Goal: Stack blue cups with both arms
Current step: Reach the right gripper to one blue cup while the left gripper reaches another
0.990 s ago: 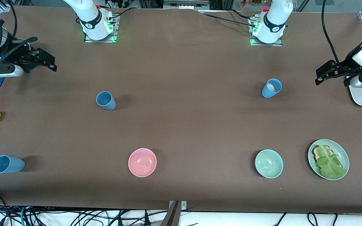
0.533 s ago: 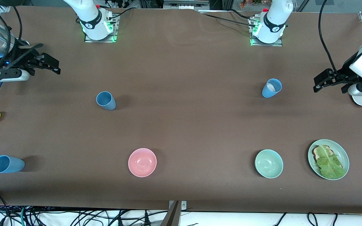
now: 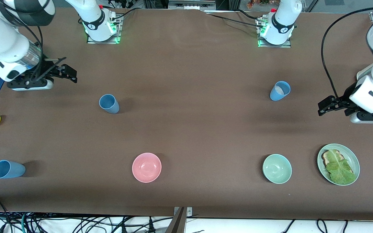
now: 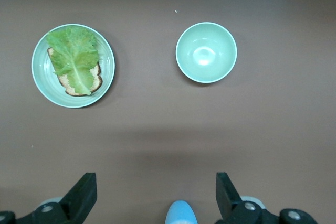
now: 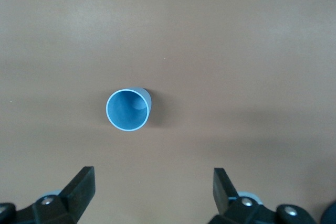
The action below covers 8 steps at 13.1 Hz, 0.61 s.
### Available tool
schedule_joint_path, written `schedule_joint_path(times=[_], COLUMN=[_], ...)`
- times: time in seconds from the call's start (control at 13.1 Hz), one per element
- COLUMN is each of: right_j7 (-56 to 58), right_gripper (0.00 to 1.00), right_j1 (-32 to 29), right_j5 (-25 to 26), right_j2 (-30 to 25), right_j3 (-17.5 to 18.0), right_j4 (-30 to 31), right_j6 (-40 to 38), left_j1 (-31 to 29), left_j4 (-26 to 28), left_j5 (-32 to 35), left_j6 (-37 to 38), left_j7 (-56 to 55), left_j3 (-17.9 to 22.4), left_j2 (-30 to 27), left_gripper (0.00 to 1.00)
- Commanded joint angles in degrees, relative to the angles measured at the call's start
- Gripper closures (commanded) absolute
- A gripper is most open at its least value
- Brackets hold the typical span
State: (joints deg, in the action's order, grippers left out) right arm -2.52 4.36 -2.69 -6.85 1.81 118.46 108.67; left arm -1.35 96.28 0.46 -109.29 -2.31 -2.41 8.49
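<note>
Blue cups (image 3: 109,103) (image 3: 280,91) stand apart, untouched; left end effector (image 3: 327,108) and right end effector (image 3: 68,73) both gape empty.

Matt plastic blue cups (image 3: 109,103); matt table (image 3: 193,129)

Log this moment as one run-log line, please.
phase: approach | left gripper: open, empty | right gripper: open, empty | blue cups: three, unstacked
</note>
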Motion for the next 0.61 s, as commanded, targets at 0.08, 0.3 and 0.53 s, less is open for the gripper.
schedule_joint_path(times=[0.08,0.3,0.53], right_j7=[-0.2,-0.2,-0.4], right_gripper=[0.05,0.15,0.32], right_j1=[-0.1,0.0,0.2], right_j5=[-0.1,0.0,0.0], right_j2=[-2.0,-1.6,0.8], right_j3=[1.2,1.7,2.1], right_j4=[6.9,11.7,13.6], right_j6=[6.1,12.6,16.9], left_j1=[-0.1,-0.7,-1.0], left_j4=[7.9,14.0,17.7], left_j5=[1.5,1.5,1.5], left_j6=[-7.6,-14.0,-16.9], left_j7=[0.0,0.2,0.4], left_j3=[-0.1,-0.1,-0.1], left_j2=[-1.2,-1.4,-1.4], left_gripper=[0.0,0.0,0.0])
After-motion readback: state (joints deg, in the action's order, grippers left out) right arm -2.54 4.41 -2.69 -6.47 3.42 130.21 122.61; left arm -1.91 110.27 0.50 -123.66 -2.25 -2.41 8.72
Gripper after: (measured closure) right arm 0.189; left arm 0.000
